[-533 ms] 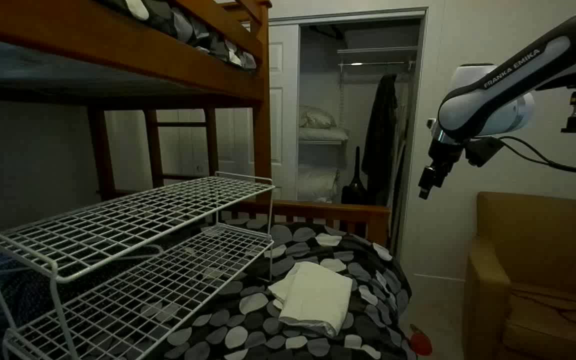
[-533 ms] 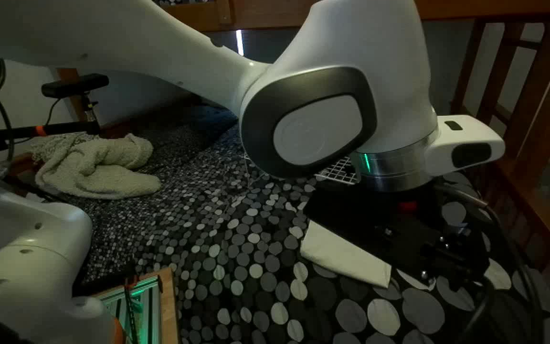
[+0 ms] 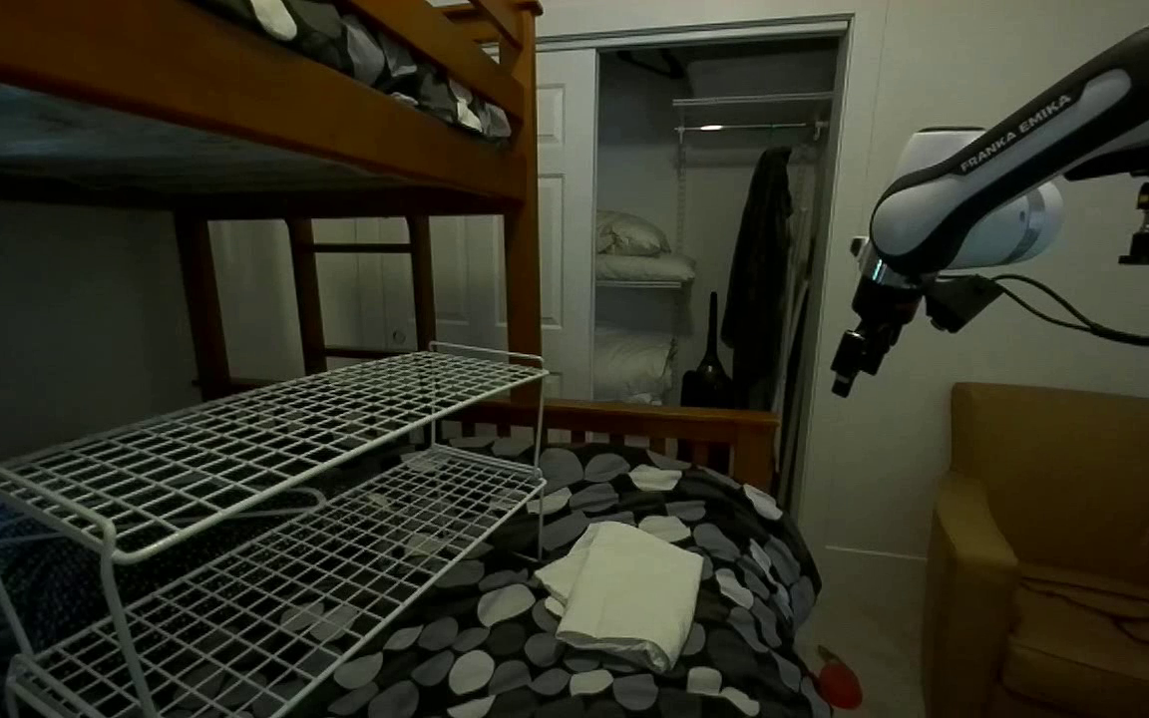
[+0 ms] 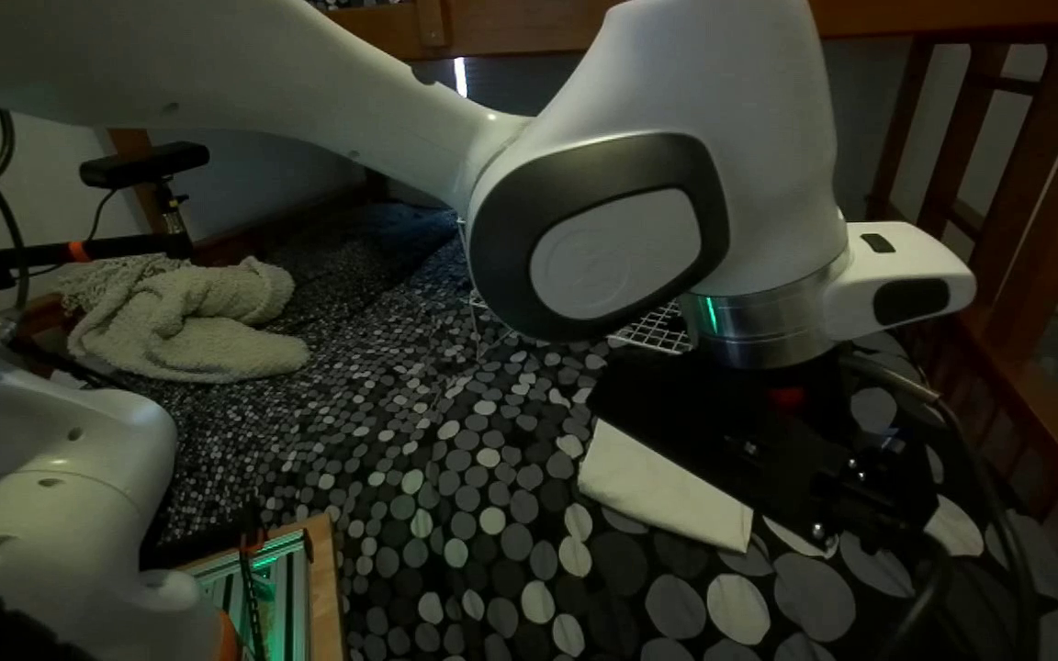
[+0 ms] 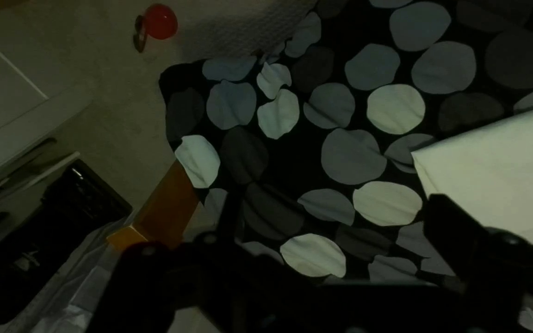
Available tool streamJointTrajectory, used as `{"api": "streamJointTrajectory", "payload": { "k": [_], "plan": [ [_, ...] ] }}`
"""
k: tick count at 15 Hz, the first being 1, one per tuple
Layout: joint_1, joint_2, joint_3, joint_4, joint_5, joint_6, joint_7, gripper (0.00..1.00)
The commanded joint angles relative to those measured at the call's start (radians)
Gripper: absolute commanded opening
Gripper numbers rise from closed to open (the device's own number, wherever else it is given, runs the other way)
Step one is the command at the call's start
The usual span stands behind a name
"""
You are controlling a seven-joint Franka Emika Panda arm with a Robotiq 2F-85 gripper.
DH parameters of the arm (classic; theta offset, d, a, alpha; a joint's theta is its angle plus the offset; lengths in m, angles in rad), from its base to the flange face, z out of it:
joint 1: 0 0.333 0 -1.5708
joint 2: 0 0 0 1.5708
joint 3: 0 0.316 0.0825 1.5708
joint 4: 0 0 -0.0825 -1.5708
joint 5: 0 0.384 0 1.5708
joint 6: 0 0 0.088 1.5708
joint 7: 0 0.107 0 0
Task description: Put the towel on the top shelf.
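- Bedding (image 3: 614,499), dark and spotted, bears the towel (image 3: 629,598) in an exterior view, beside the rack (image 3: 305,583) and lower than its shelf (image 3: 275,439); the gripper (image 3: 842,385) hangs higher and well apart. As the rack looks to stand on something soft, a knock could tip it, and too low a carry could drag the towel against the shelf's edge
- Across an exterior view the arm (image 4: 598,248) hides the gripper's tips and most of the rack, so height and depth are easy to misjudge; part of the towel shows past the gripper
- From the wrist, a straight drop would probably meet bedding alone, all that shows in the gap, and a deep pinch might take bedding up too. Both fingers (image 5: 451,236) stand spread, holding nothing; the towel lies off to the right of this view, outside the gap, its edge partly covered by the finger on that side
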Motion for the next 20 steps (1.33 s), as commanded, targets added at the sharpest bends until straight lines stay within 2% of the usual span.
{"api": "streamJointTrajectory", "payload": {
  "k": [1, 4, 8, 14, 19, 20],
  "plan": [
    [0.079, 0.11, -0.075, 0.106, 0.233, -0.08, -0.214, 1.0],
    [0.087, 0.24, -0.091, 0.208, 0.456, -0.183, -0.408, 1.0],
    [0.007, 0.438, -0.03, 0.364, 0.632, -0.398, -0.535, 1.0],
    [-0.107, 0.705, 0.087, 0.594, 0.639, -0.601, -0.492, 1.0],
    [-0.151, 0.885, 0.17, 0.736, 0.604, -0.637, -0.443, 1.0],
    [-0.152, 0.805, 0.173, 0.652, 0.601, -0.585, -0.457, 1.0]
  ]
}}
